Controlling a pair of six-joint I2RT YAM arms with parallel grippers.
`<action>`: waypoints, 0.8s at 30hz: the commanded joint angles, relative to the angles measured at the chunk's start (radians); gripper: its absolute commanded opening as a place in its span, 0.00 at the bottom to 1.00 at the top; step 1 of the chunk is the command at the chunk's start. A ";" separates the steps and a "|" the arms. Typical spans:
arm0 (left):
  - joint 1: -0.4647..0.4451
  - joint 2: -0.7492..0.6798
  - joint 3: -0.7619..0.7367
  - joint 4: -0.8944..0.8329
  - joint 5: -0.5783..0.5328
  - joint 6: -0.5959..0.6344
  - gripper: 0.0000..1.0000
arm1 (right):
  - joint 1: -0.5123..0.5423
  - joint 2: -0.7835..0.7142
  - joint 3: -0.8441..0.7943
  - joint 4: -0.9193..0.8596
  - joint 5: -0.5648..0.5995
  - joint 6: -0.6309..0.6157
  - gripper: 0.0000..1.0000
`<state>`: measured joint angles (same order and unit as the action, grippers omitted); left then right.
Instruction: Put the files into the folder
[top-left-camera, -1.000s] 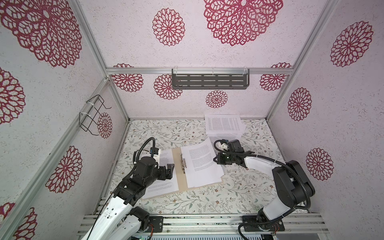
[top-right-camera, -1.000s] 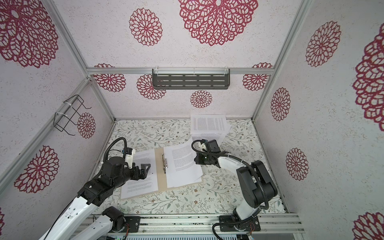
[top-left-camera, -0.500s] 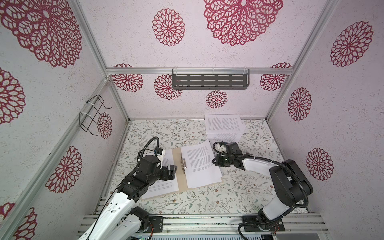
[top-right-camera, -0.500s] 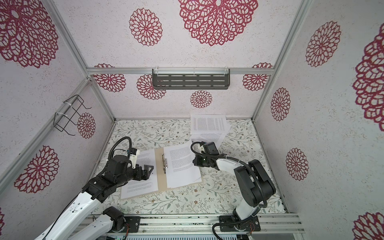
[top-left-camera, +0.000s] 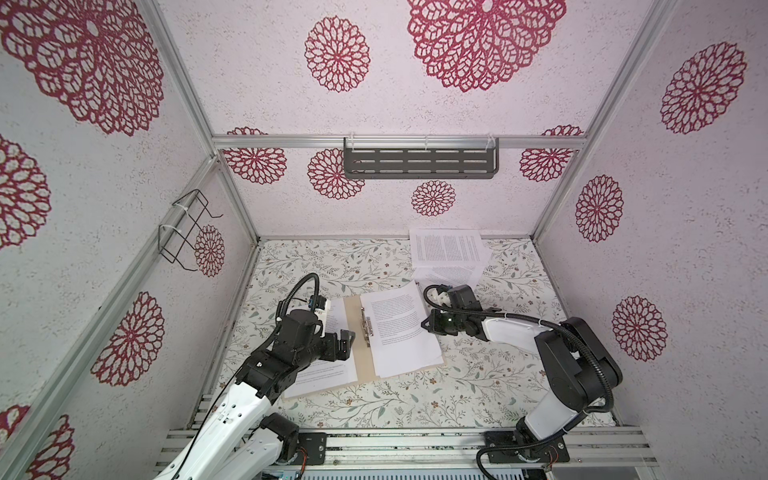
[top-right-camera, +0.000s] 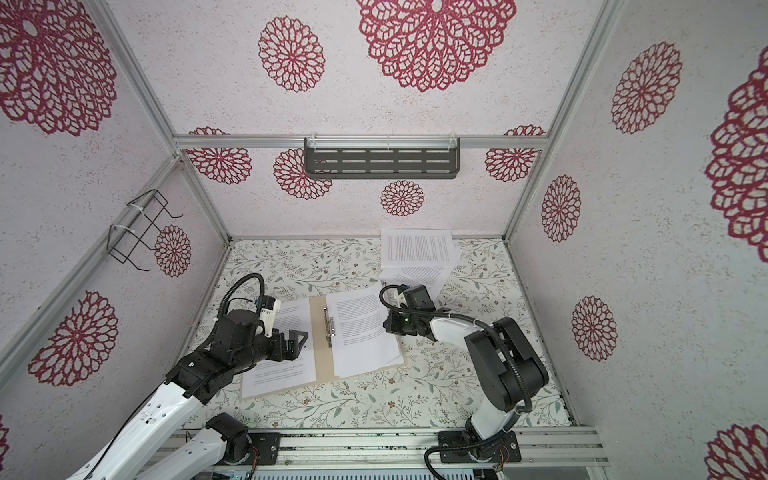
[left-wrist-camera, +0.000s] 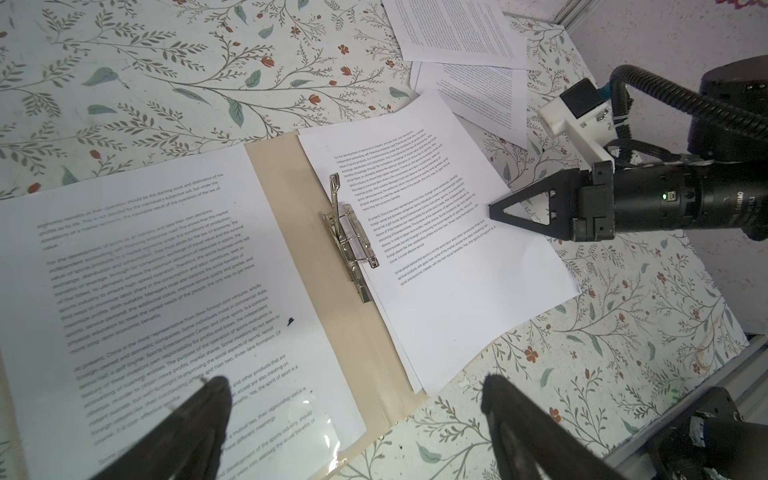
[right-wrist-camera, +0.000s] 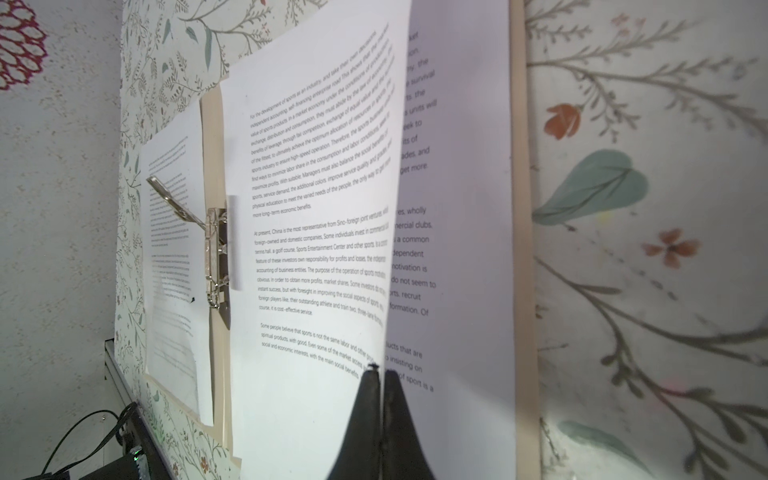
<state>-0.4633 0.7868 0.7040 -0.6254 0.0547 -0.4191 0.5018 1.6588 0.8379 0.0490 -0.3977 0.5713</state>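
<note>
The right gripper (left-wrist-camera: 490, 206) is pressing its jaws fully together, tips touching the white printed paper sheets (left-wrist-camera: 449, 266) lying ahead in the flat beige cardboard folder (left-wrist-camera: 291, 232); the left gripper (left-wrist-camera: 353, 386), gaping empty, is hovering above it.

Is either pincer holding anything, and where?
The right pincer pinches the top white printed paper sheet by its outer edge; the open left pincer holds nothing.

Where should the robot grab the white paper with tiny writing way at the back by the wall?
Its near edge, coming from the front. The white printed paper sheet has its far edge up against the back wall, leaving no room there, while its near edge rests on another white printed sheet, so it probably sits slightly raised. The right gripper is nearer.
</note>
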 joint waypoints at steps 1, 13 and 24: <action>0.006 0.003 -0.008 0.015 0.008 0.022 0.97 | 0.009 0.006 0.011 0.028 -0.003 0.022 0.00; 0.005 0.010 -0.006 0.013 0.010 0.025 0.97 | 0.023 0.009 0.002 0.045 -0.009 0.045 0.00; 0.005 0.008 -0.004 0.011 0.011 0.028 0.97 | 0.033 0.013 -0.001 0.043 -0.012 0.050 0.00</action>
<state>-0.4633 0.7975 0.7040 -0.6254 0.0597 -0.4149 0.5278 1.6630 0.8379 0.0830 -0.3977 0.6048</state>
